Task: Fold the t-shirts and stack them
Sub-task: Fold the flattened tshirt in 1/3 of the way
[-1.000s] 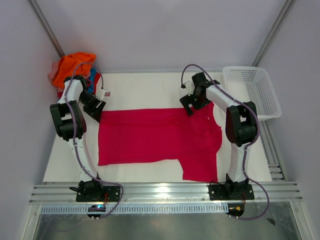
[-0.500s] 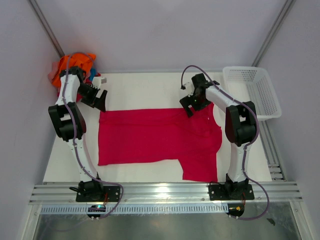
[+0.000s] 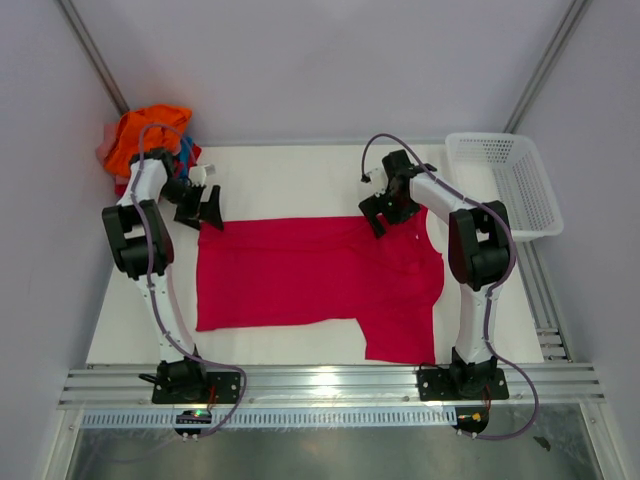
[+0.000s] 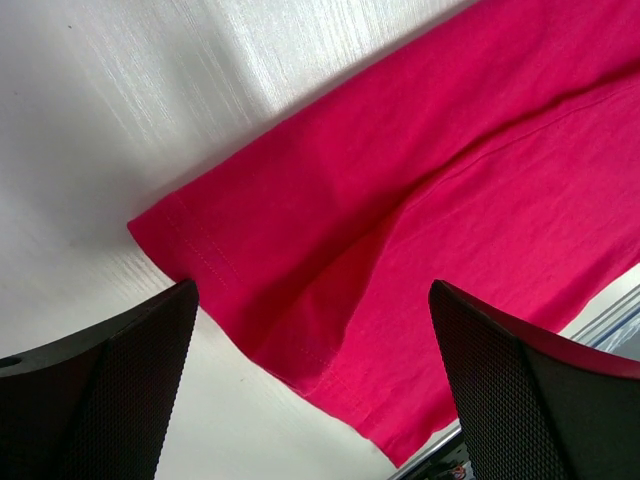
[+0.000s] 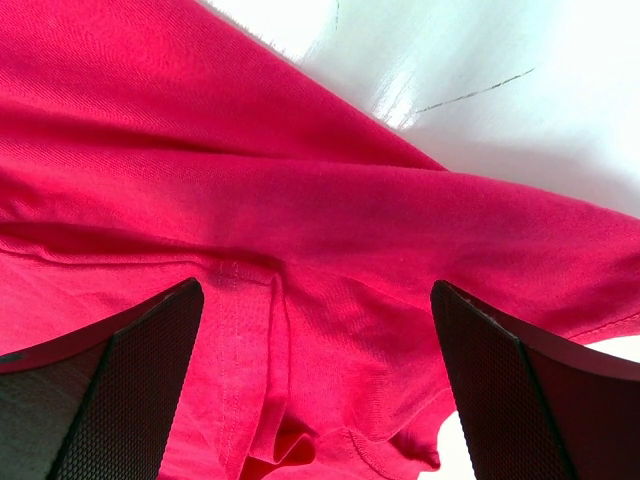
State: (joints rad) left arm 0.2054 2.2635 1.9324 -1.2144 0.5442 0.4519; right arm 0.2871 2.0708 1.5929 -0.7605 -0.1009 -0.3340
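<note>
A crimson t-shirt (image 3: 300, 270) lies spread flat on the white table (image 3: 290, 175), with one sleeve reaching toward the near edge at the right. My left gripper (image 3: 208, 208) is open just above the shirt's back left corner. In the left wrist view that hemmed corner (image 4: 250, 270) lies between the open left gripper's (image 4: 312, 300) fingers, untouched. My right gripper (image 3: 378, 215) is open over the shirt's back edge. Wrinkled cloth and a seam (image 5: 280, 330) lie under the right gripper (image 5: 316, 295), with nothing pinched.
A heap of other t-shirts, orange (image 3: 145, 128) on top with blue (image 3: 187, 152) showing, sits in the back left corner. A white mesh basket (image 3: 505, 180) stands at the back right. Metal rails (image 3: 320, 385) run along the near edge.
The left gripper has opened wide and settled slightly right, over the shirt's back left corner. The right arm and the shirt have barely moved.
</note>
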